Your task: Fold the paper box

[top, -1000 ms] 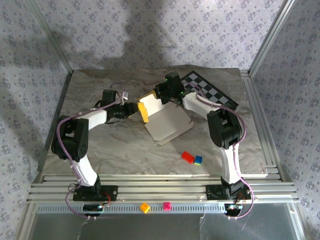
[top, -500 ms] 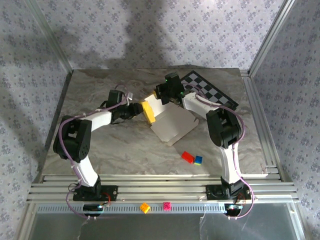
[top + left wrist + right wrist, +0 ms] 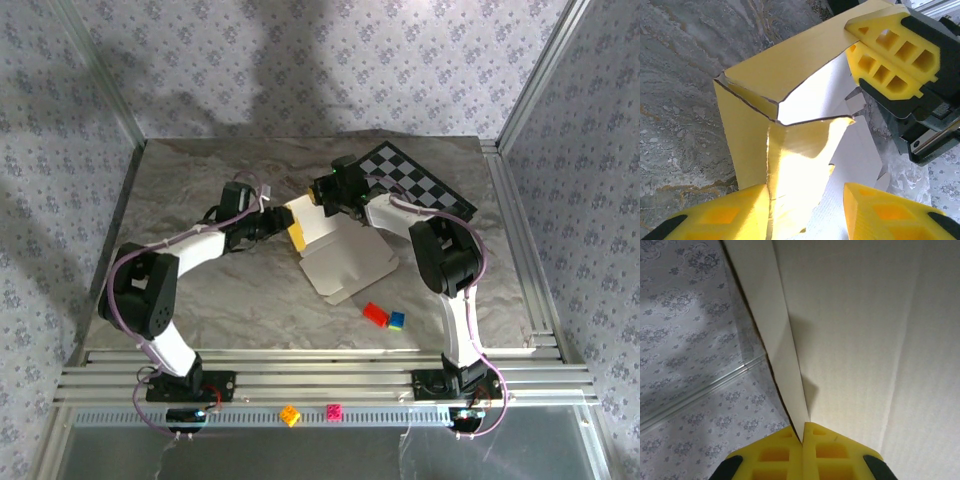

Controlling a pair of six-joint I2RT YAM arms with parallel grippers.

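Observation:
The paper box (image 3: 345, 258) lies partly opened mid-table, white inner face up, with a yellow flap (image 3: 297, 229) raised at its left end. In the left wrist view the yellow flap (image 3: 790, 165) stands between my left gripper's (image 3: 805, 202) spread fingers, resting against the left finger (image 3: 725, 215); the gripper is open. My right gripper (image 3: 325, 192) is at the box's far edge, shut on a wall of it. The right wrist view shows its fingertips (image 3: 802, 440) pinching the white cardboard edge (image 3: 785, 355). In the left wrist view the right gripper (image 3: 890, 55) holds the yellow wall's top.
A black-and-grey checkerboard mat (image 3: 420, 185) lies behind the right arm. A red brick (image 3: 375, 314) and a blue brick (image 3: 397, 320) sit just in front of the box. A yellow brick (image 3: 290, 415) and a pink one (image 3: 334, 411) rest on the front rail.
My left gripper has moved right toward the box and now straddles the yellow flap. The box has shifted right and lies flatter. The right gripper has kept its hold.

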